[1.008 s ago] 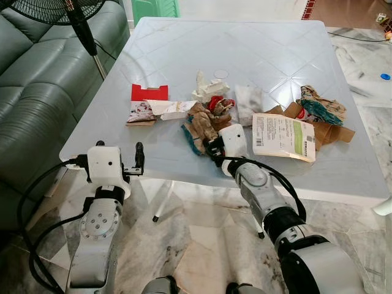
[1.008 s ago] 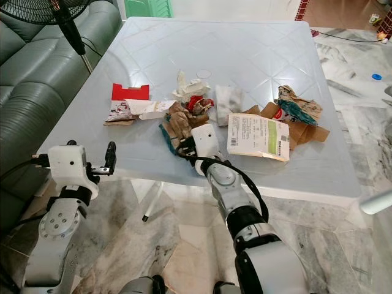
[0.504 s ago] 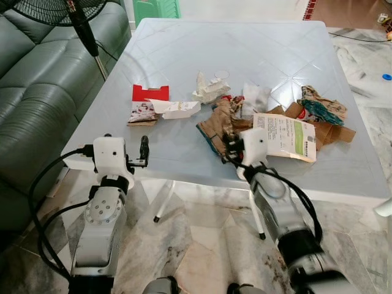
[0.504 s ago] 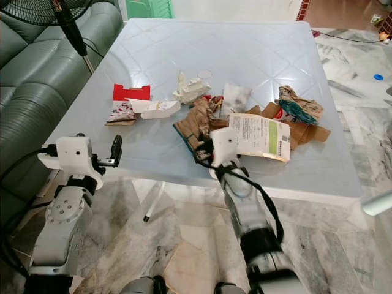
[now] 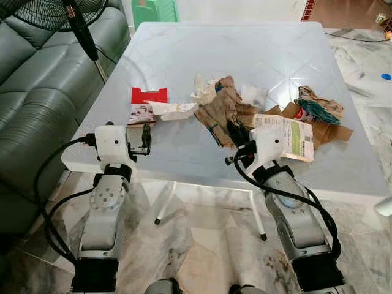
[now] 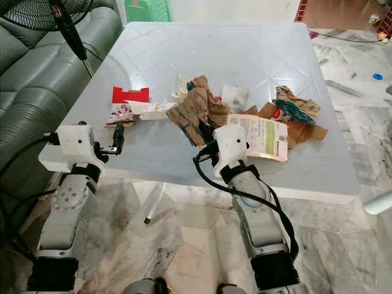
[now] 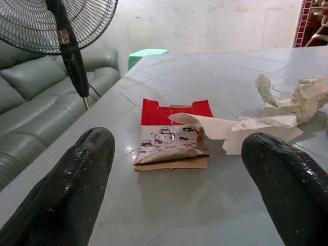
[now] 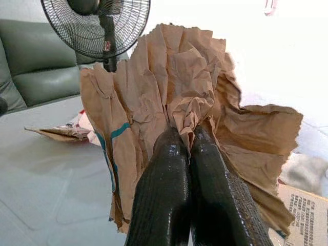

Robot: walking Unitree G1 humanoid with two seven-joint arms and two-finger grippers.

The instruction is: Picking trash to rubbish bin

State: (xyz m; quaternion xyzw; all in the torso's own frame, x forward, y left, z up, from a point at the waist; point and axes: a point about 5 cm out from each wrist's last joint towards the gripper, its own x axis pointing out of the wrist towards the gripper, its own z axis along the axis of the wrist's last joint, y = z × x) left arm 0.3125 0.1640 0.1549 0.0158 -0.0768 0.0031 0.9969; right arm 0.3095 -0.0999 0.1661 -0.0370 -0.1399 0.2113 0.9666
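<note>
Since a second ago the crumpled brown paper bag (image 5: 222,110) has been raised off the table (image 5: 184,55) by the right gripper (image 8: 185,146), whose fingers are pinched tight on a fold of it, the bag fanned out above and ahead of the tips. The left gripper (image 7: 179,169) is held wide open and empty near the table edge, the red carton (image 7: 174,134) lying just ahead between its fingers. The pinch should be kept firm while the bag is carried clear of the white tissue (image 5: 205,90) and printed packet (image 5: 285,136) beside it, so nothing is dragged along to the bin.

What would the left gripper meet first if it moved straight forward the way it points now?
Most likely the red and white carton lying flat on the table. It sits straight ahead between the open fingers of the left gripper. The table surface before it looks free, though depth is uncertain.
</note>
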